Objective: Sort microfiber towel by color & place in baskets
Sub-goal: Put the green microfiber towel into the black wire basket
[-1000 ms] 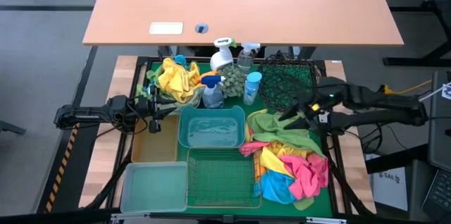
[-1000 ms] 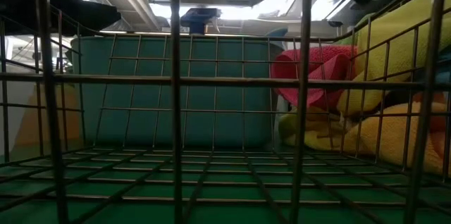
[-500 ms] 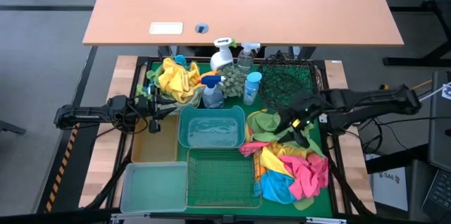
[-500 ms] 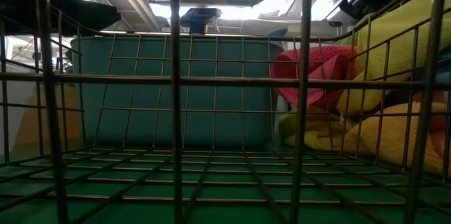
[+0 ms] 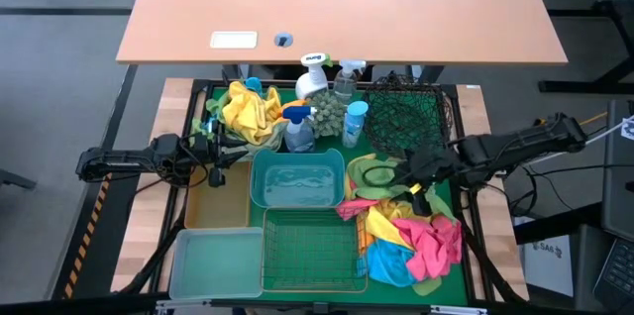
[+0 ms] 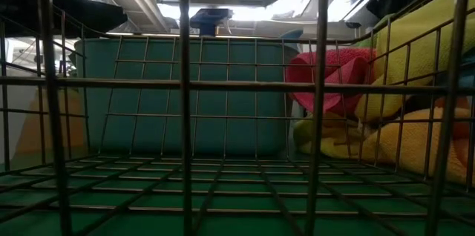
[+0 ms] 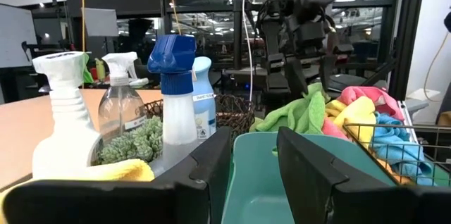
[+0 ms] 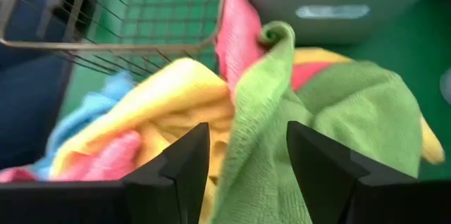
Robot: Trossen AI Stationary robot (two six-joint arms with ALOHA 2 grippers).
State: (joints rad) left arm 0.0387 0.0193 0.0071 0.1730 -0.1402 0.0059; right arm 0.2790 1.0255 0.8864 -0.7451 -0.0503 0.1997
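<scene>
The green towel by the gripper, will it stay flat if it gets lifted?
Probably not. The green towel already lies in soft folds, so it should droop. It overlaps the yellow towel, so that might drag along.

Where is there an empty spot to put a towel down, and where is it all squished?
Free: the teal tub, green wire basket, clear bin and tan tray all look empty. The black mesh basket is empty too. Crowded: the towel pile under the right gripper, and the spray bottles beside the yellow towels.
</scene>
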